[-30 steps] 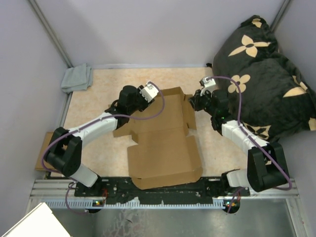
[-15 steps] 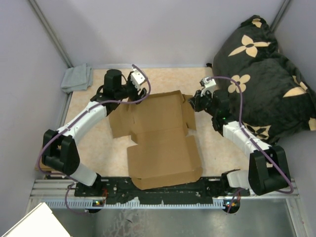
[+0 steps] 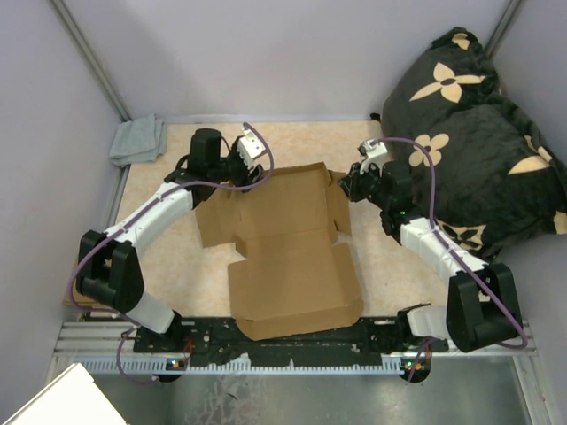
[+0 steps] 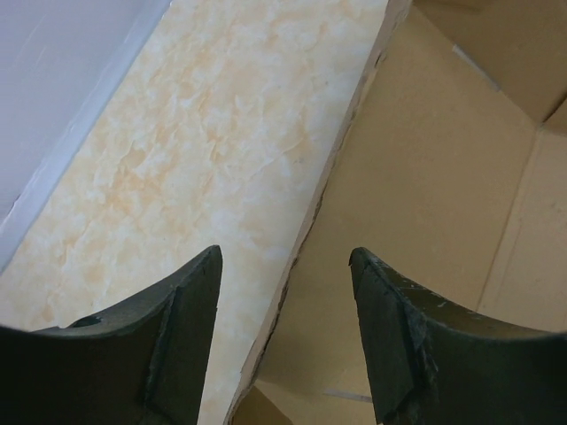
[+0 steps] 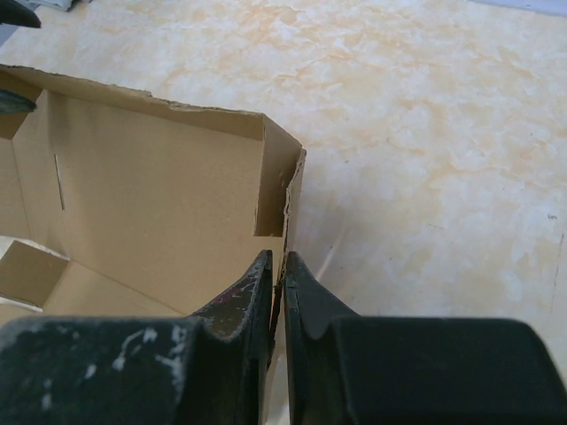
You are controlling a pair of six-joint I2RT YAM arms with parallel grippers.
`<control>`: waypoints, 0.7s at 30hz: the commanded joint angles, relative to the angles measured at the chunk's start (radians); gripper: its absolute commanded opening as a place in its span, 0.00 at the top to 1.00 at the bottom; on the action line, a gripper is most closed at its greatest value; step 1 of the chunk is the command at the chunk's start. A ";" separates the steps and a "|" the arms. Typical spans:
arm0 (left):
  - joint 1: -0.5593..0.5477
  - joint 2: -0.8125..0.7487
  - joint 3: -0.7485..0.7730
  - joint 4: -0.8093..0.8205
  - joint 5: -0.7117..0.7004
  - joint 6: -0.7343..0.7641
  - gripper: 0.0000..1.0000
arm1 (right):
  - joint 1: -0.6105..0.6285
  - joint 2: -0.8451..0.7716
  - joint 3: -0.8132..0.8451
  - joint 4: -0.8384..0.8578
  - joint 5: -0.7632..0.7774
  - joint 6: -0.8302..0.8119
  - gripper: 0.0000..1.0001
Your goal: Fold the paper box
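Observation:
The paper box (image 3: 288, 235) is plain brown cardboard, lying half-open in the middle of the table, its far walls raised. My left gripper (image 3: 255, 168) is open at the box's far left corner; in the left wrist view its jaws (image 4: 283, 266) straddle the raised left wall edge (image 4: 332, 177) without touching it. My right gripper (image 3: 347, 184) is shut on the box's right wall; in the right wrist view its fingers (image 5: 278, 266) pinch the thin cardboard edge (image 5: 292, 190) between them.
A grey cloth (image 3: 138, 139) lies at the far left corner. A black pillow with tan flowers (image 3: 469, 133) fills the right side behind the right arm. A smaller brown cardboard piece (image 3: 74, 274) sits at the left table edge. Walls enclose the table.
My left arm swung left and away from above the box to its far left corner, then shifted slightly right. The box's far left flap stayed open outward. The right gripper held still.

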 commanded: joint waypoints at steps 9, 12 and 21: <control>-0.027 0.038 -0.070 0.077 -0.142 0.068 0.49 | 0.008 -0.031 0.064 0.003 -0.030 -0.012 0.90; -0.035 0.041 -0.071 0.074 -0.149 0.068 0.67 | 0.008 -0.028 0.068 -0.008 -0.031 -0.008 0.89; -0.107 -0.058 -0.101 0.056 -0.246 0.071 1.00 | 0.008 -0.008 0.097 -0.129 0.022 0.070 0.88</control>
